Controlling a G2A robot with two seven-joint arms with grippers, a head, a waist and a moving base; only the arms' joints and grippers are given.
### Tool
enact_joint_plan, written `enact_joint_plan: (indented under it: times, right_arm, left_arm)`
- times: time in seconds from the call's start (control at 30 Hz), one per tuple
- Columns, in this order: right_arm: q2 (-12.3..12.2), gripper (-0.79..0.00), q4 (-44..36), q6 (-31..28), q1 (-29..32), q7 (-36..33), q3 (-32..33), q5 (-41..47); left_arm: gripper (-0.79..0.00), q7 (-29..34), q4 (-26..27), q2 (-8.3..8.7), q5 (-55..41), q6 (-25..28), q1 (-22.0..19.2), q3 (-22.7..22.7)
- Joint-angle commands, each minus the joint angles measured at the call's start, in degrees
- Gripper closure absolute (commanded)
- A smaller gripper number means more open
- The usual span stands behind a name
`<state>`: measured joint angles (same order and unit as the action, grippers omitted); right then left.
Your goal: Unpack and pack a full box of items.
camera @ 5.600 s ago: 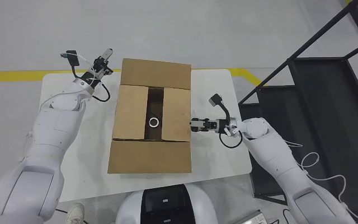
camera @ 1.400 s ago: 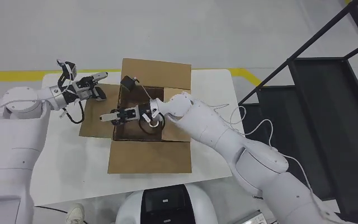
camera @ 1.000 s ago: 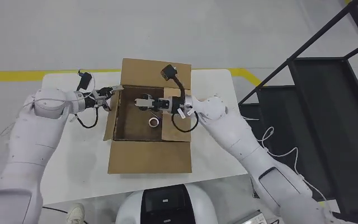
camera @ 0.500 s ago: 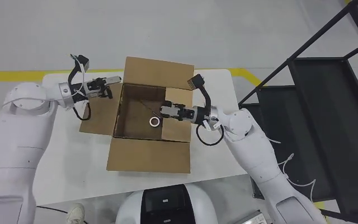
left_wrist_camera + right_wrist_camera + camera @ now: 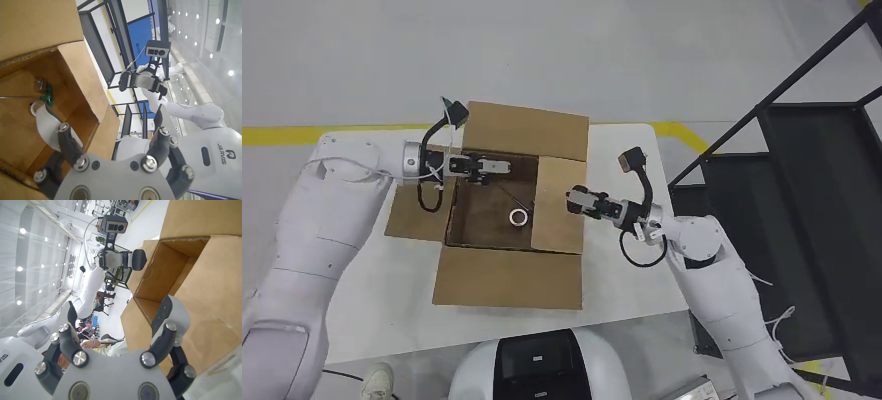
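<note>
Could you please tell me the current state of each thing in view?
Brown cardboard box: partly open.
Its left flap: folded outward.
Its right flap: lying flat over the opening.
Small whitish ring: lying on the box floor.
Left gripper: open, empty.
Right gripper: open, empty.

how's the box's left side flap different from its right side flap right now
The left flap is folded outward, lying outside the box over the table; the right flap is folded inward over part of the opening. The left gripper is past the left flap, above the box's open interior, while the right gripper sits over the right flap's hinge side. Both flaps are plain brown cardboard.
</note>
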<state>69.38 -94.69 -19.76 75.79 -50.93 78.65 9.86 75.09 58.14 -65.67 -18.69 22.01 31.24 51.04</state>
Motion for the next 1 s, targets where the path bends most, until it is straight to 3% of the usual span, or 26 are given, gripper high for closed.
enact_joint_plan:
  times: [0.0, 0.17, 0.27, 0.47, 0.73, 0.97]
  right_arm:
    - [-0.24, -0.785, -1.0, -0.19, 1.38, -1.23, 0.85, 1.73]
    - [-0.83, -0.785, -1.68, -0.61, 2.98, -5.94, 2.08, 6.15]
    - [-1.09, -0.785, -1.4, -1.0, 3.18, -7.66, 2.57, 7.93]
    - [-1.49, -0.785, -1.42, -1.26, 3.45, -8.78, 2.94, 9.33]
    - [-1.9, -0.785, -1.48, -1.43, 3.55, -10.0, 2.53, 10.57]
    - [-2.19, -0.785, -1.7, -2.44, 3.13, -13.67, 1.78, 14.97]
  left_arm:
    - [-0.785, -0.75, -2.96, -1.77, -0.58, 0.67, -2.25, -3.75]
    - [-0.785, -3.46, -10.48, -6.03, 1.39, 1.54, -6.82, -11.01]
    - [-0.785, -8.23, -14.43, -8.56, 5.06, 1.42, -8.47, -14.87]
    - [-0.785, -10.08, -20.85, -13.25, 3.45, 3.43, -9.87, -19.05]
    - [-0.785, -9.62, -28.22, -17.35, -3.99, 7.97, -11.89, -18.64]
    - [-0.785, -3.63, -28.17, -19.13, -10.95, 10.81, -12.84, -16.82]
